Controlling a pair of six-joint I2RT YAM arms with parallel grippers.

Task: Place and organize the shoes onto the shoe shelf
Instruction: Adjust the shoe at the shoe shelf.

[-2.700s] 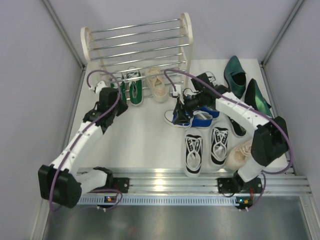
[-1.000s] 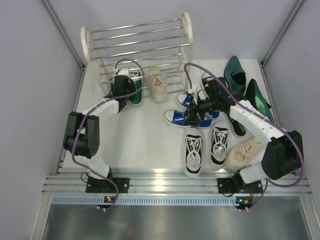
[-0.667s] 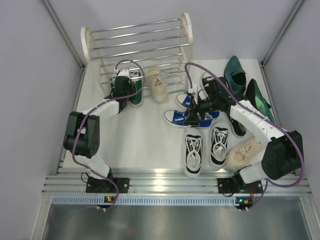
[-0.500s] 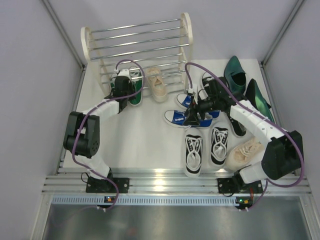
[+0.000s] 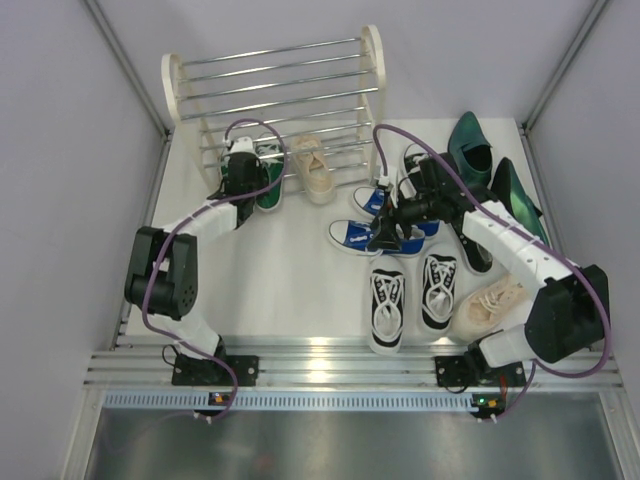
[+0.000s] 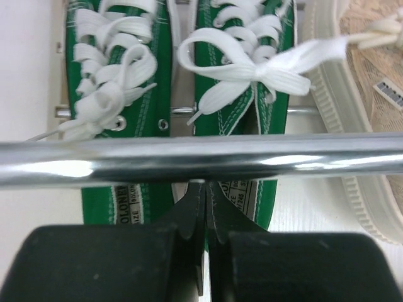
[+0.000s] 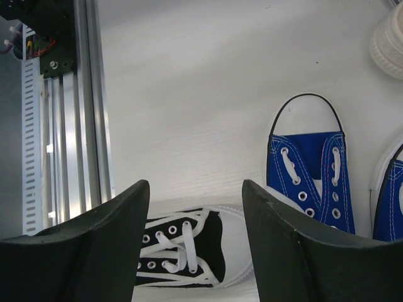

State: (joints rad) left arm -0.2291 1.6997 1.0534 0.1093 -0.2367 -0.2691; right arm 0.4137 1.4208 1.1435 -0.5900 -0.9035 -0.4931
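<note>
The shoe shelf point(image 5: 280, 75) stands at the back, chrome rods between cream side panels. Two green sneakers point(image 5: 268, 180) and one beige shoe point(image 5: 312, 168) sit side by side at its lowest tier. My left gripper point(image 5: 243, 178) is at the green pair's heels, shut and empty. In the left wrist view its tips point(image 6: 206, 186) meet just under a chrome rod point(image 6: 302, 157), between the green sneakers point(image 6: 242, 63). My right gripper point(image 5: 388, 232) hovers open over the blue sneakers point(image 5: 362, 235). In the right wrist view a black-and-white sneaker point(image 7: 182, 248) lies below the open gripper point(image 7: 195, 189).
A black-and-white pair point(image 5: 388, 305) and a beige shoe point(image 5: 490, 300) lie near the front right. Two dark green dress shoes point(image 5: 468, 145) lie at the back right. Grey walls close in both sides. The metal rail point(image 5: 330, 365) runs along the near edge.
My left gripper has closed at the heels of the green sneakers and moved well toward the shelf. The right arm has barely moved and stays open.
</note>
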